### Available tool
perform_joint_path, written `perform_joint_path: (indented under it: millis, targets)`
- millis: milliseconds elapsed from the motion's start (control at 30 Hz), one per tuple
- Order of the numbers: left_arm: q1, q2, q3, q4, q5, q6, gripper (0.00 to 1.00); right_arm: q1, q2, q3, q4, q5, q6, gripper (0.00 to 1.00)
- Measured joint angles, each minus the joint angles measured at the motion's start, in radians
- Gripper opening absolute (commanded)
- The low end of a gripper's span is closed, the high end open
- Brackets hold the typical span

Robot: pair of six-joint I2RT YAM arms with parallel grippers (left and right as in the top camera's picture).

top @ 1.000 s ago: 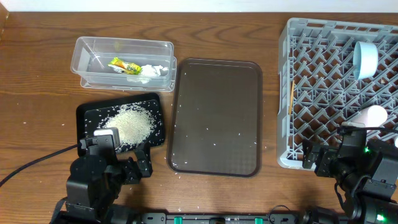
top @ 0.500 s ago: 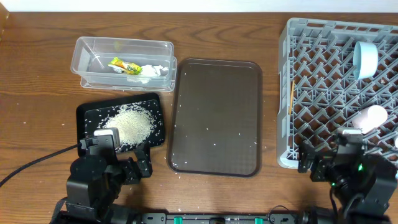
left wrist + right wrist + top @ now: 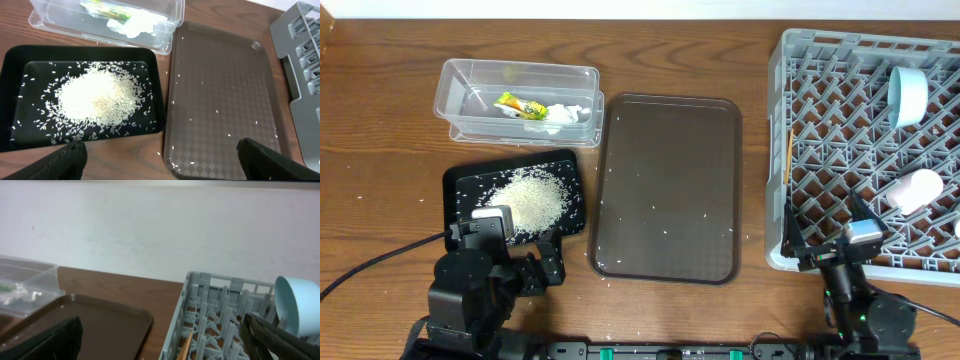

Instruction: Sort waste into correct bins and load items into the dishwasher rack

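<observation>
Between rice tray point(image 3: 455, 185) and rack point(image 3: 778, 150) lies the serving tray point(image 3: 670, 170).

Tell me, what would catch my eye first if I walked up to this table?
Probably the big grey dishwasher rack filling the right side, a pale-blue bowl standing on edge near its far corner. Then the white heap of rice on the black tray at front left, and beyond it a clear tub holding a yellow-green wrapper and a tissue.

1 tub point(image 3: 452, 100), 1 black tray point(image 3: 460, 186), 1 brown tray point(image 3: 666, 150), 1 rack point(image 3: 840, 45), 1 bowl point(image 3: 907, 96), 1 cup point(image 3: 917, 190)
</observation>
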Motion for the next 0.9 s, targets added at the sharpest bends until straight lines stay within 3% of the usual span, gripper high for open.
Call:
perform_joint_path:
  millis: [67, 200, 900]
  targets:
    - [0.000, 0.000, 0.000, 0.000, 0.000, 0.000, 0.98, 0.000, -0.003, -0.057, 0.056, 0.000, 0.000, 0.99]
    - [0.000, 0.000, 0.000, 0.000, 0.000, 0.000, 0.99, 0.000, -0.009, -0.101, -0.053, 0.004, 0.000, 0.99]
    - [0.000, 0.000, -0.001, 0.000, 0.000, 0.000, 0.98, 0.000, -0.012, -0.100, -0.050, 0.003, 0.000, 0.99]
